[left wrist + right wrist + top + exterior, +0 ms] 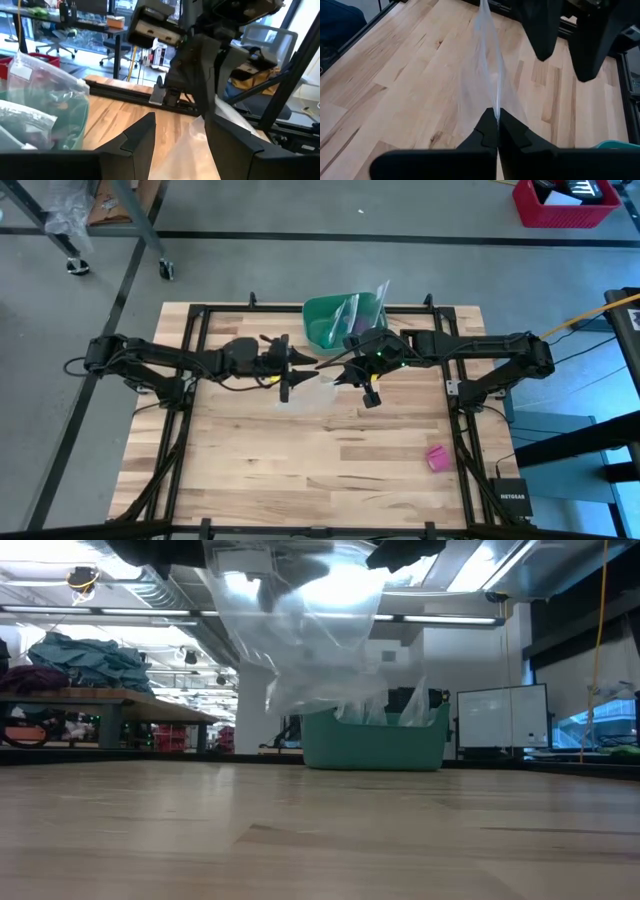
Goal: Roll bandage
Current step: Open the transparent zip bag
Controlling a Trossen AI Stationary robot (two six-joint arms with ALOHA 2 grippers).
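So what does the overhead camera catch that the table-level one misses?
Only the overhead view shows the pink bandage lying alone near the table's right front corner, and both arms: the left tool open, the right tool shut on the clear bag over mid-table. Only the table-level view shows the bag hanging clear above the wood, with the room behind. Both show the green bowl at the far edge with more clear plastic in it.
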